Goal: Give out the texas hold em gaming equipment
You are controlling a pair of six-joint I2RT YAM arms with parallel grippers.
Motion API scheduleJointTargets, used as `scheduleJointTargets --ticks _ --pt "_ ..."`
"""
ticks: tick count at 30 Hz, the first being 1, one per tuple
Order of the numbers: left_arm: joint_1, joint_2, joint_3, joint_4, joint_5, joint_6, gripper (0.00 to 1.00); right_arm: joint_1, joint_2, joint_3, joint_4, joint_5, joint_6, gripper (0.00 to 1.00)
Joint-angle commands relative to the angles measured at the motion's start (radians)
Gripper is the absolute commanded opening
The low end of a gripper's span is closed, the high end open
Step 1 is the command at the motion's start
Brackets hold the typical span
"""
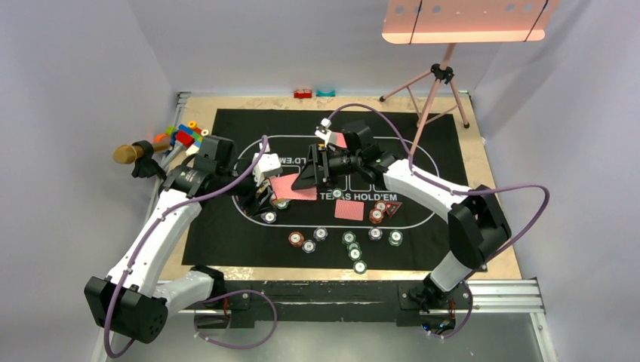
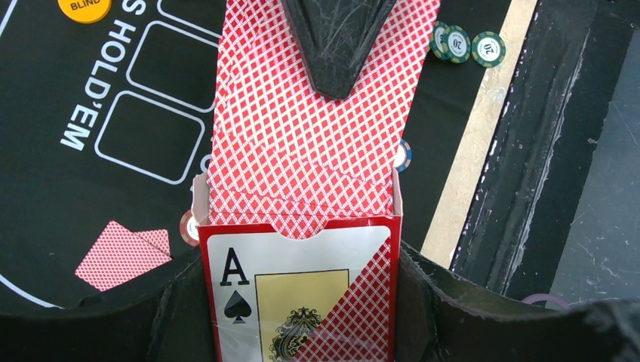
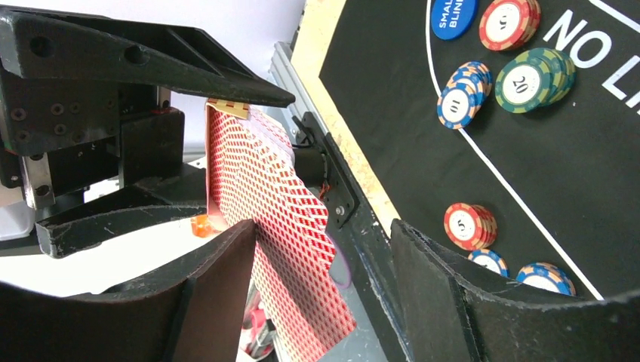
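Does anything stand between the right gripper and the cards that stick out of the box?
Nothing visible does. The cards fan out of the box, which the left gripper clamps, straight into the open right gripper, against one finger.

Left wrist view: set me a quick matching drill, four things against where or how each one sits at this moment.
1. card box
2. orange disc
3. green chips
4. two loose cards

A. face down on the black mat
B. near the mat's edge, beside the tan strip
C. held in the left gripper
D. marked BLIND, at the view's top left

Pairs: 1-C, 2-D, 3-B, 4-A.
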Motion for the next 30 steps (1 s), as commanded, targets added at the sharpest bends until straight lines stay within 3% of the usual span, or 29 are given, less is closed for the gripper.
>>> scheduleJointTargets --ticks 1,23,30 --pt "0.007 -0.031 0.048 0.058 0.072 -0.02 0.0 -0.012 -0.078 0.026 -0.069 0.033 -0.058 0.69" --pt "0.025 -0.036 0.038 0.086 0.092 -0.057 0.0 -0.067 -0.198 -0.037 -0.197 0.064 -0.121 0.68" --pt "0.025 -0.033 0.036 0.089 0.093 -0.058 0.0 -0.081 -0.227 -0.055 -0.167 0.044 -0.085 0.58"
